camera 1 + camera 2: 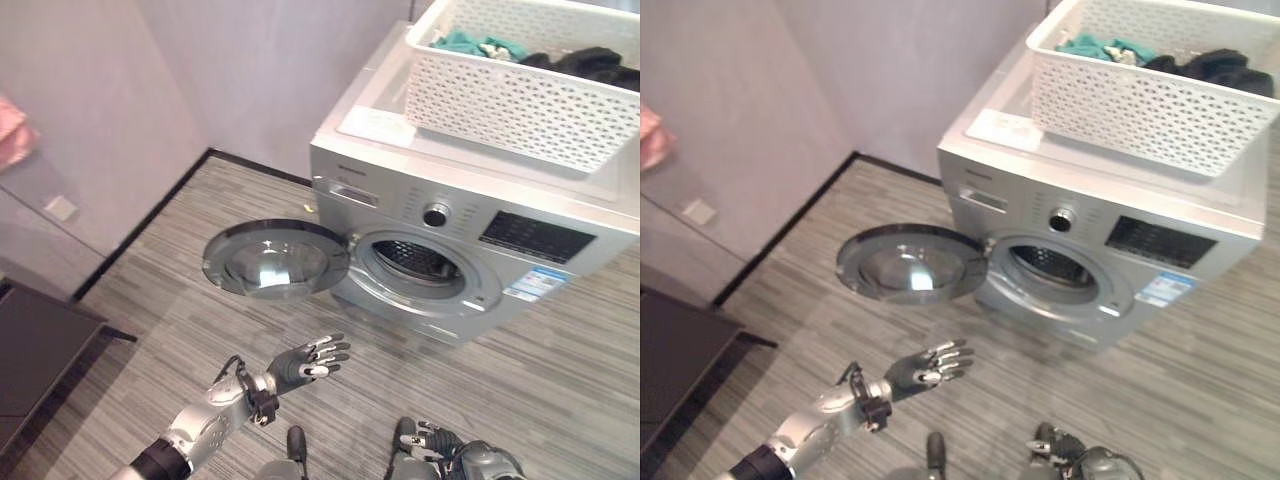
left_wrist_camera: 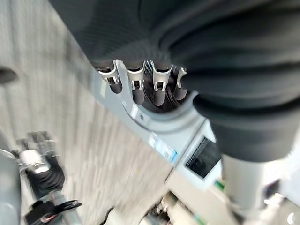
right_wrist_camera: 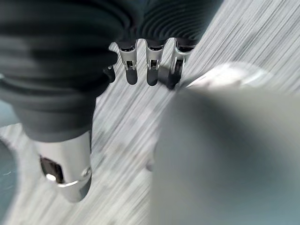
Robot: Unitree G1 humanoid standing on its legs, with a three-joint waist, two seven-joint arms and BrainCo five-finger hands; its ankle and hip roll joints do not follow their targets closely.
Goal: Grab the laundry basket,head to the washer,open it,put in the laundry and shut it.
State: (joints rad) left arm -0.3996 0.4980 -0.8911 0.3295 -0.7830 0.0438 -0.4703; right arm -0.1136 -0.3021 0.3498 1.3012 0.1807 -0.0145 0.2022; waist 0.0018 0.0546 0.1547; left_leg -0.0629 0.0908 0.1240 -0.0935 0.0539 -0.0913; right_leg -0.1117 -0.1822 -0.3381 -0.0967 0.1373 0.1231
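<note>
Standing open: one washer, one basket atop.

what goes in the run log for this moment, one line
washer door: open | laundry basket: on washer, clothes inside | left hand: open, empty, before door | right hand: low, open, empty

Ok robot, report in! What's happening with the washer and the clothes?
Left hand open, empty, near the door. Right hand low, open, empty. Washer door wide open; basket on top, clothes inside. Nothing blocking.
</note>
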